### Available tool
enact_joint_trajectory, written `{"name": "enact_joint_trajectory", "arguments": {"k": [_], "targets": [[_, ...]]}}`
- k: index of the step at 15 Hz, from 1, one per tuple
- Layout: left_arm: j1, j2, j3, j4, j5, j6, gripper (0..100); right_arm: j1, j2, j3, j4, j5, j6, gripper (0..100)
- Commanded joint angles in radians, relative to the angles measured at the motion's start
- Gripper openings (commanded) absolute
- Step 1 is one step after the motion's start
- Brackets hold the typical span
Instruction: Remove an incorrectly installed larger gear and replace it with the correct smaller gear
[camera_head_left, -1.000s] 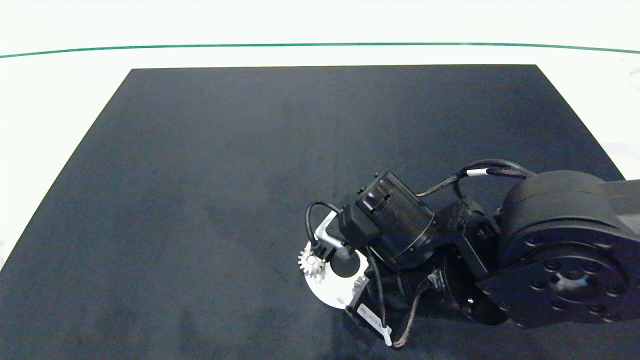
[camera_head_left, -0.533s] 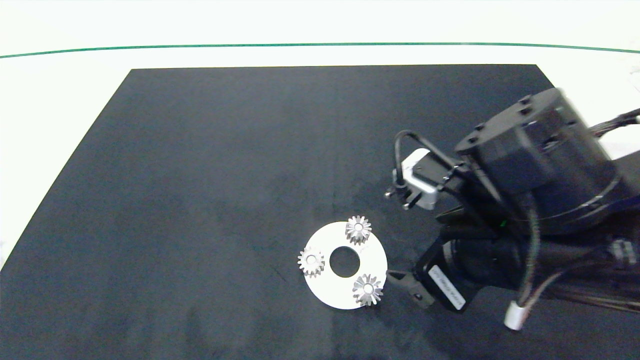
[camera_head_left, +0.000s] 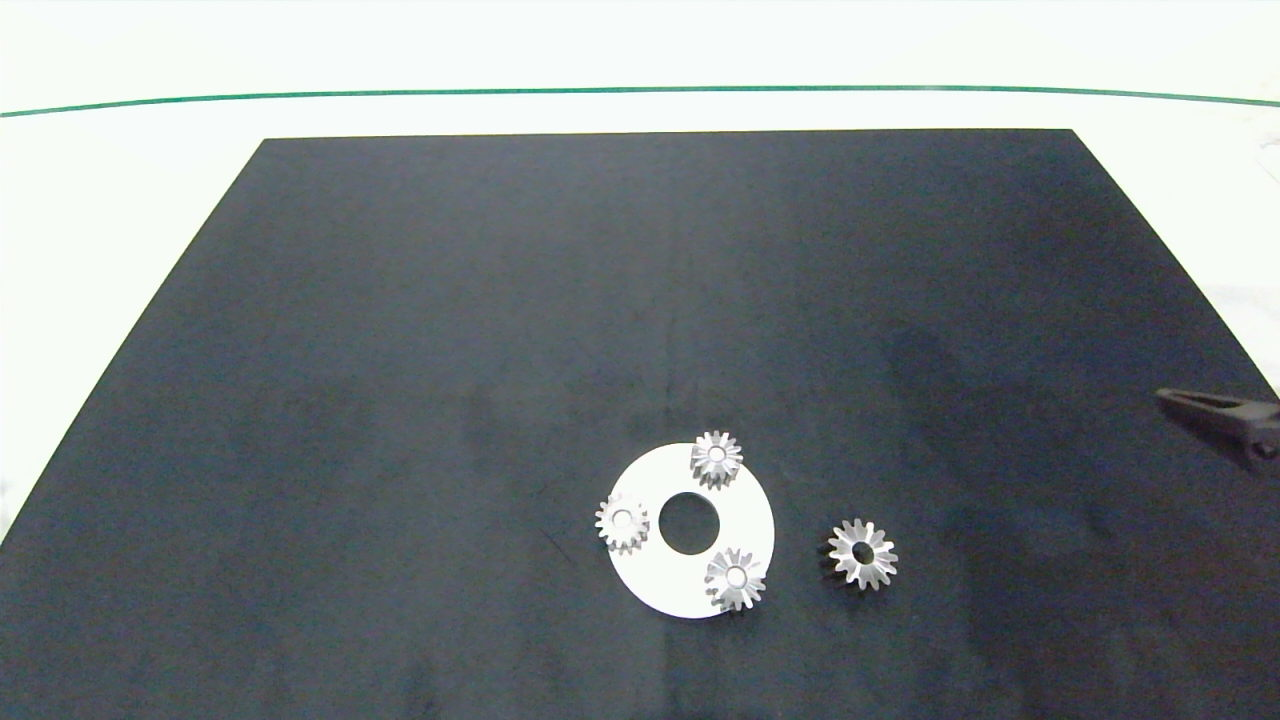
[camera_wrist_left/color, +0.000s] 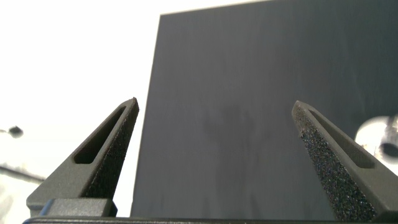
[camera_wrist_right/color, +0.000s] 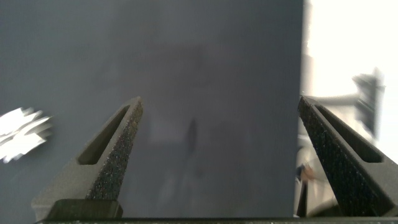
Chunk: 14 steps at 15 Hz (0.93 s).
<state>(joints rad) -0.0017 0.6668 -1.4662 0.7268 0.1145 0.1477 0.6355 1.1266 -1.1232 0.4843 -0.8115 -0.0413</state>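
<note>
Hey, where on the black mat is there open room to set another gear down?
The mat is bare left of and beyond the white disc. It is crowded near the disc's three small gears and the larger gear to its right.

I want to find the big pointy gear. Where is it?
In the head view, the big gear lies flat on the black mat, just right of the white disc holding three small gears.

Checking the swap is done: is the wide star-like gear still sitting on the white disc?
No, the larger gear lies on the black mat, apart from the white disc.
</note>
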Motion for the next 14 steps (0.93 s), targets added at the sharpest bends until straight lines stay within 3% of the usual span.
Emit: {"name": "enact_joint_trajectory", "arguments": {"k": [1, 4, 5, 7, 8, 12, 14], "targets": [[0.029, -0.082, 0.012, -0.007, 0.001, 0.0, 100, -0.163, -0.252, 0.069, -0.075, -0.058, -0.012, 100], [0.034, -0.161, 0.06, -0.006, 0.004, -0.005, 100, -0.45, -0.389, 0.08, -0.076, -0.057, -0.014, 100], [0.045, -0.171, 0.066, -0.006, 0.016, -0.01, 100, -0.487, -0.453, 0.091, -0.075, -0.057, -0.037, 100], [0.049, -0.207, 0.064, -0.007, 0.077, -0.016, 100, -0.539, -0.584, 0.102, -0.07, -0.057, -0.098, 100], [0.043, -0.245, 0.064, -0.009, 0.08, -0.01, 100, -0.6, -0.628, 0.102, -0.07, -0.057, -0.12, 100], [0.035, -0.362, 0.11, -0.004, 0.08, -0.014, 100, -0.7, -0.778, 0.135, -0.029, -0.052, -0.129, 100], [-0.003, -0.481, 0.224, -0.007, 0.08, -0.013, 100, -0.714, -0.883, 0.212, -0.029, -0.046, -0.131, 100]]}}
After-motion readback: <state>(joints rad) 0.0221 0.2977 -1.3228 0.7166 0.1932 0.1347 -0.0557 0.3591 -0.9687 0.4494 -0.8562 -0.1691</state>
